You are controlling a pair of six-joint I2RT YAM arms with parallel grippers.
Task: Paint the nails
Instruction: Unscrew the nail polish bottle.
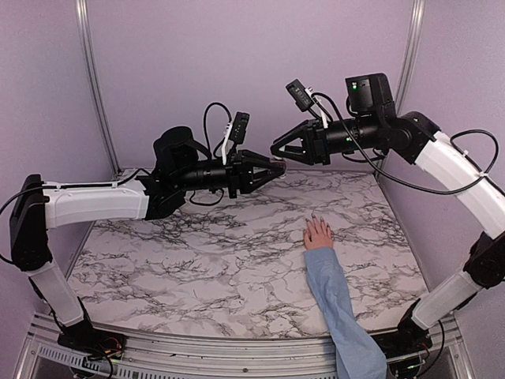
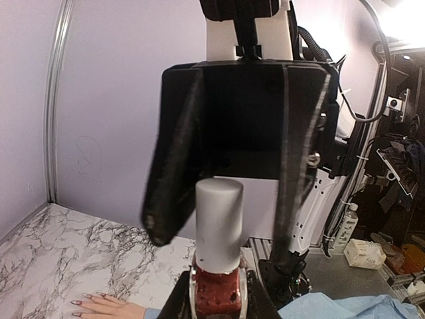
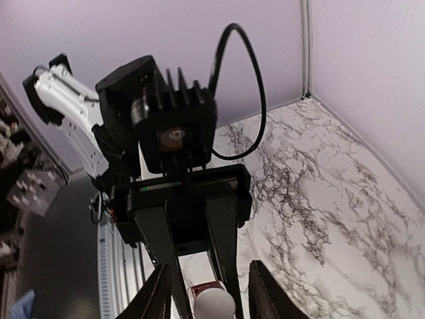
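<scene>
My left gripper (image 1: 271, 168) is shut on a small bottle of red polish (image 2: 216, 284) with a pale grey cap (image 2: 219, 222), held level in the air above the marble table. My right gripper (image 1: 278, 150) faces it tip to tip. Its black fingers (image 2: 166, 199) straddle the cap with a gap on each side, so it is open. In the right wrist view the cap (image 3: 214, 306) sits between my two fingertips (image 3: 161, 296). A small pinkish hand (image 1: 318, 234) in a light-blue sleeve (image 1: 335, 300) lies flat on the table, its dark nails (image 1: 314, 218) pointing away from me.
The marble tabletop (image 1: 197, 253) is walled by lilac panels at the back and sides. The sleeved forearm runs from the near right edge toward the table's middle. Both arms hang well above the table surface.
</scene>
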